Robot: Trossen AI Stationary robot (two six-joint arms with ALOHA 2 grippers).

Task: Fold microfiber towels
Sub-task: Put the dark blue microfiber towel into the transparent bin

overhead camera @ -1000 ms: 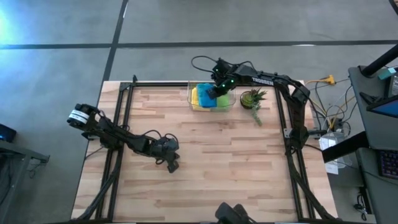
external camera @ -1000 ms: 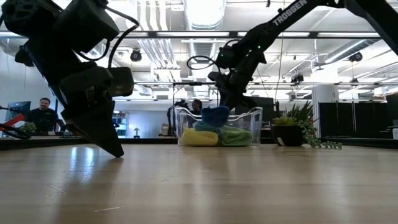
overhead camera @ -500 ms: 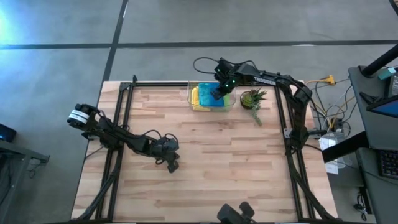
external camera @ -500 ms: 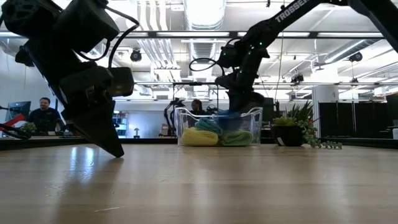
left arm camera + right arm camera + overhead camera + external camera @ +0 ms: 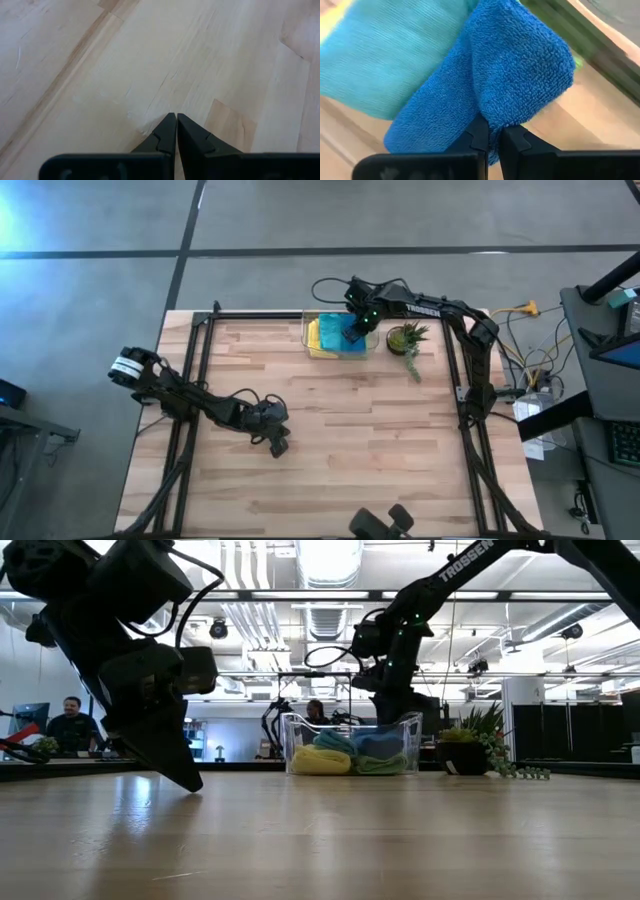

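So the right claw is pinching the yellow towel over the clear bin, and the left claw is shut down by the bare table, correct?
Not quite: the right claw is pinching the blue towel, not the yellow one, as the right wrist view shows. The rest holds: it is over the clear bin, and the left claw is shut down by the bare table.

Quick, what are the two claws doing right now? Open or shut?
Left claw: shut, holding nothing, tips down at the table.
Right claw: shut on the blue towel, over the bin.
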